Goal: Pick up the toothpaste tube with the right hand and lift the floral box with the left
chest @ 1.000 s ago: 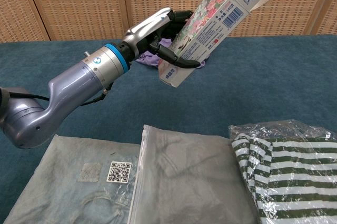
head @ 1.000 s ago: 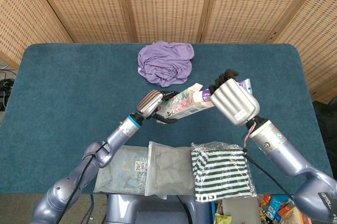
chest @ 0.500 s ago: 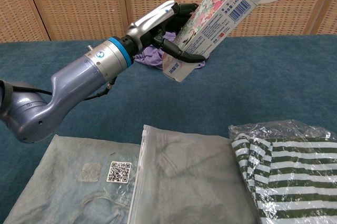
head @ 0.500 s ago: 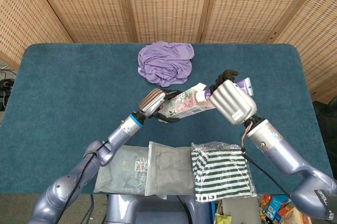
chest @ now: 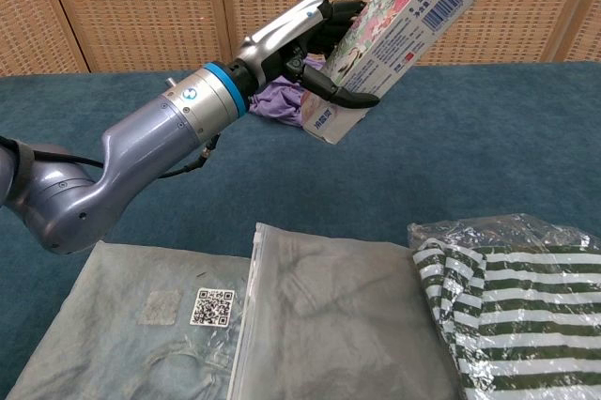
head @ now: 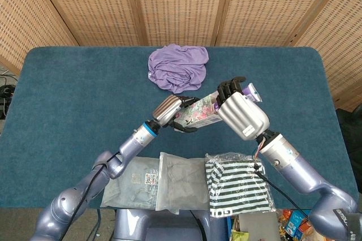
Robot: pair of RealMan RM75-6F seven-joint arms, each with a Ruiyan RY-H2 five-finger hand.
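Note:
My left hand (head: 169, 110) (chest: 305, 34) grips the floral box (head: 198, 111) (chest: 404, 24) and holds it tilted well above the blue table (head: 73, 94), its open flap end pointing up and right. My right hand (head: 242, 111) sits just right of the box's open end, fingers wrapped around the purple and white toothpaste tube (head: 251, 90), whose end sticks out past the hand. The tube's cap end is hidden behind the hand and box. The right hand does not show in the chest view.
A crumpled purple cloth (head: 177, 68) (chest: 282, 100) lies at the back centre of the table. Along the front edge lie a grey bagged garment (head: 133, 177) (chest: 141, 325), a clear bag (head: 181, 181) (chest: 329, 315) and a striped bagged garment (head: 237, 184) (chest: 516, 287).
Both hands have drifted: the left hand has carried the floral box higher and further right, and the right hand with the tube has moved left, closer to the box's open end.

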